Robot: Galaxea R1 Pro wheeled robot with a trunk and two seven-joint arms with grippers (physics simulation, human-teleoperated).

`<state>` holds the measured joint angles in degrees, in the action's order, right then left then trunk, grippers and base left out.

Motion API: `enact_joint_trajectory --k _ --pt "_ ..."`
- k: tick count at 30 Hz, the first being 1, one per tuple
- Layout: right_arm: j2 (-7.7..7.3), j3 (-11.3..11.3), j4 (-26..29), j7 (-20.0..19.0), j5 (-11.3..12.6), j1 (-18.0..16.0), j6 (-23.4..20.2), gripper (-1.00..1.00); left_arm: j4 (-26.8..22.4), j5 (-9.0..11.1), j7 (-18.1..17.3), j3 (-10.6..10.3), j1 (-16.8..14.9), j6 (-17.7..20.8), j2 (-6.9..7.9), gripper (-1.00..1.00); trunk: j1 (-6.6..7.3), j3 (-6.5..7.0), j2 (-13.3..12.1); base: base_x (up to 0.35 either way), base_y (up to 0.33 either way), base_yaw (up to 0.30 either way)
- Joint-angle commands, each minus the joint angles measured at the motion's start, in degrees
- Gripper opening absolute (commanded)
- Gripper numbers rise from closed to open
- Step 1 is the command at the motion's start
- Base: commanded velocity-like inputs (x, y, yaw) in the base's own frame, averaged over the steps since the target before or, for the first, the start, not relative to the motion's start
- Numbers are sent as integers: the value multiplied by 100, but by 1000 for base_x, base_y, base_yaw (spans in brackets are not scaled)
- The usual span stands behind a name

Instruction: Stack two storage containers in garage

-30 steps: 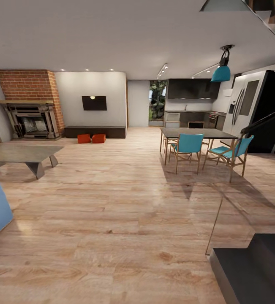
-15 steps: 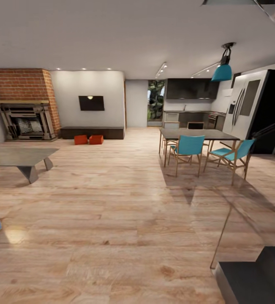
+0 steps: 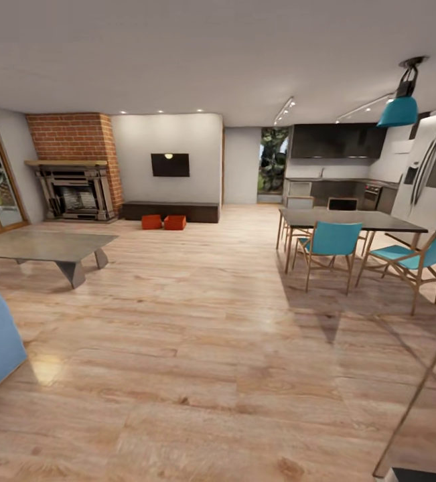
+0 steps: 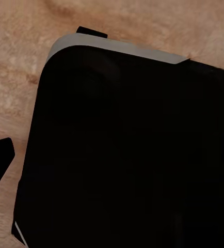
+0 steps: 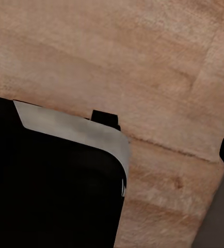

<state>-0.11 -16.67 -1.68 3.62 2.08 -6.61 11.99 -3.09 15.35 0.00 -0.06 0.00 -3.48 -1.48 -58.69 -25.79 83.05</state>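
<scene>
Daylight fills the living room in the head view, where the two storage containers, one (image 3: pixel 151 221) and the other (image 3: pixel 175 222), sit side by side on the light wood plank floor (image 3: pixel 197 348), just in front of the long low dark bench (image 3: pixel 171 211) at the far wall. A black wall screen (image 3: pixel 170 165) hangs above the bench, and the red-brick fireplace (image 3: pixel 76 167) stands to its left. Nearer, a low grey coffee table (image 3: pixel 40 249) stands at left, and a dining table (image 3: pixel 351 219) with blue chairs (image 3: pixel 330 242) at right. The left wrist view looks down on a black rounded body with a pale grey edge (image 4: pixel 117 46) over plank flooring; whether that gripper's fingers are apart or closed cannot be told. The right wrist view shows a similar black body (image 5: pixel 50 191) above the planks, and its fingers' state cannot be told either.
</scene>
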Motion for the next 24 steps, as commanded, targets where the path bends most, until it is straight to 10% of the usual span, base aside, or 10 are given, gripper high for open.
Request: enact_joint_trajectory --k 1,24 --pt "2 -47 -18 16 21 -9 31 100 -4 30 0 -3 0 -12 -1 100 -3 -3 2 322 0 239" --pt "-2 -47 -19 16 21 -7 31 100 -1 30 0 1 0 -12 -1 100 -3 15 2 322 0 239"
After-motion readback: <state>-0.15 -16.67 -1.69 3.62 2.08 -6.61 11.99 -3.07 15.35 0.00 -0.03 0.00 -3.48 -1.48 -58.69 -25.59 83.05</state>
